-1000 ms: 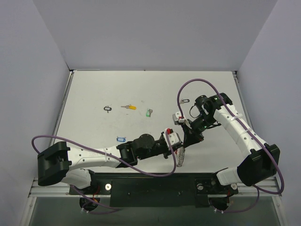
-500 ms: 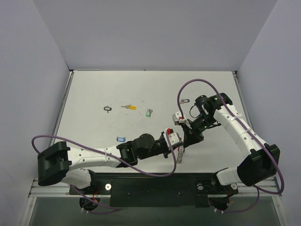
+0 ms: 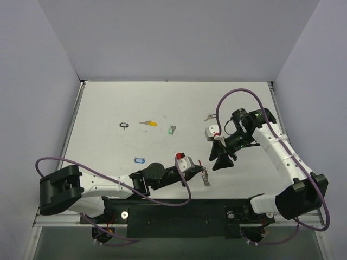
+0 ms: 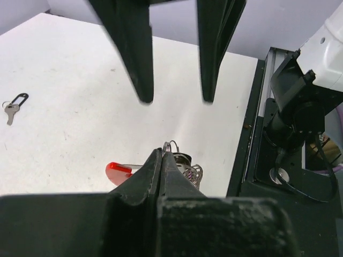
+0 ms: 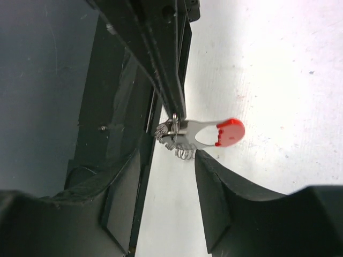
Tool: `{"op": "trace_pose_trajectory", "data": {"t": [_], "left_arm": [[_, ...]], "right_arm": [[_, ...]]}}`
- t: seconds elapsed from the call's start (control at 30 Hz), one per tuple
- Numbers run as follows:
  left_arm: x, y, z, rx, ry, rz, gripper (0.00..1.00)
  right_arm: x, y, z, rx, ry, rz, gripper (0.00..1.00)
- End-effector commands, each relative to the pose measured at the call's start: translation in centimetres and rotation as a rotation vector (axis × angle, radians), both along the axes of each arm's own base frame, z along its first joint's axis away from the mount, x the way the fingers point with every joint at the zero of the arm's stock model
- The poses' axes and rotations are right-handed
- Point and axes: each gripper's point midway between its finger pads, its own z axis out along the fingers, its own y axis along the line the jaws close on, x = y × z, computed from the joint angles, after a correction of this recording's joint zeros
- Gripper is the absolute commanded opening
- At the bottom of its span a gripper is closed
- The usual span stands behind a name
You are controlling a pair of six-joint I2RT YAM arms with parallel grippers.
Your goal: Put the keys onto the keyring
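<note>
**Left pincer:** My left pincer [image 4: 163, 157] is clenched, its two tips pressed flat together on the silver coils of the keyring [image 4: 185, 167]. The grip sits on the metal, not on the red band [image 4: 119, 171], which sticks out free to one side. I judge this deliberate: it steadies the ring and leaves the loops exposed so that a key can be threaded on.

**Right pincer:** My right pincer [image 3: 221, 161] is released, with its jaws standing apart and nothing between them. From the left wrist its fingers [image 4: 131, 48] hang just beyond the ring, and it touches neither ring nor band.

**Keyring position:** It is at the near edge of the table [image 3: 108, 108], just beside the dark base rail and between my two arms. The right wrist view shows the band [image 5: 230, 132] over the white surface. It does not rest there but hangs well clear.

**Keys:** None is on the ring. All of them lie well apart from it:
- black-tagged key [image 3: 124, 125]
- yellow-tagged key [image 3: 147, 123]
- green-tagged key [image 3: 172, 130]
- blue-tagged key [image 3: 139, 160]
- a small key [image 3: 208, 117] by my right forearm

**Assessment:** Threading is not yet begun. With the ring held ready, the free right pincer is the one placed to fetch a key. The risk is that these thin keys will be awkward to lift off a flat surface.
</note>
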Motion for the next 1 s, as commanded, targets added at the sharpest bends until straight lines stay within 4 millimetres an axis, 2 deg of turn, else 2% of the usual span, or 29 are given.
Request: {"op": "trace_pose_trajectory", "data": {"t": [0.0, 0.07, 0.33, 0.57, 0.7, 0.83, 0.97], "left_arm": [[-0.1, 2.3, 8.0, -0.420, -0.031, 0.042, 0.00], [-0.1, 3.2, 9.0, -0.483, -0.043, 0.057, 0.00], [0.1, 3.3, 8.4, -0.467, -0.057, 0.068, 0.00], [0.2, 3.6, 8.3, -0.472, -0.050, 0.072, 0.00], [0.2, 4.2, 8.3, -0.483, -0.052, 0.081, 0.00], [0.3, 4.4, 8.6, -0.470, -0.071, 0.087, 0.00], [0.7, 4.5, 8.6, -0.463, -0.081, 0.093, 0.00]], "right_arm": [[-4.6, -0.3, 3.4, 0.078, 0.182, -0.038, 0.42], [-4.6, -0.3, 3.6, 0.088, 0.187, -0.048, 0.42], [-4.1, 0.1, 3.0, 0.098, 0.229, -0.054, 0.43], [-3.4, 0.2, 3.6, 0.164, 0.258, -0.122, 0.44], [-3.2, 0.2, 3.4, 0.221, 0.286, -0.177, 0.55], [-3.4, -0.1, 2.5, 0.264, 0.347, -0.235, 0.56], [-2.9, -0.7, 1.8, 0.212, 0.305, -0.223, 0.58]]}}
